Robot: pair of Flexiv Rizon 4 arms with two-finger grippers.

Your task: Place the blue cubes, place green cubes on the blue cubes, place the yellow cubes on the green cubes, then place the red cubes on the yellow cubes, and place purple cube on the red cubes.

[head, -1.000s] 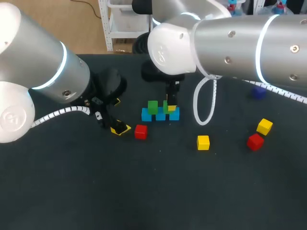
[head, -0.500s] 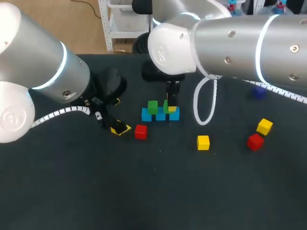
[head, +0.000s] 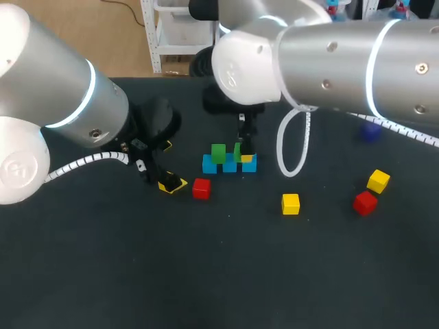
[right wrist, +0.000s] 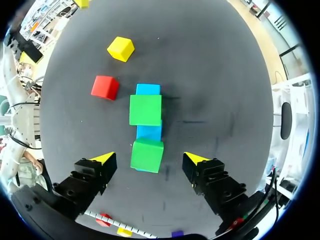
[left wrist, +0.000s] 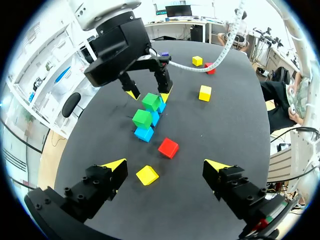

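A green cube [right wrist: 147,155] sits right between the two fingers of my right pincer [right wrist: 148,158], on top of the row of blue cubes [right wrist: 149,132]. Just ahead of it a bit of blue shows. Then comes the other green cube [right wrist: 145,110], also on the row, and then the last blue end. Past that end and off to one side lie a red cube [right wrist: 105,87] and, farther on, a yellow cube [right wrist: 120,48]. Both are flat on the dark counter [head: 226,274]. Nothing stands between my right fingers and the green cube. This pincer is wide open. There is a gap on each side of the green cube, so the pincer touches nothing and holds nothing.

My left pincer [left wrist: 165,164] is well up over the counter. That same yellow cube lies well below its fingers, closer to one finger than the other, and touches neither. The red cube is just ahead of it, and the blue row with the green cubes is ahead of that. This pincer is wide open too and holds nothing.

Well away from both pincers, out past my right pincer, lies a second yellow cube [head: 291,203]. Farther out is a third yellow cube [head: 378,181] next to a second red cube [head: 365,202]. Farthest off is the purple cube [head: 370,133].
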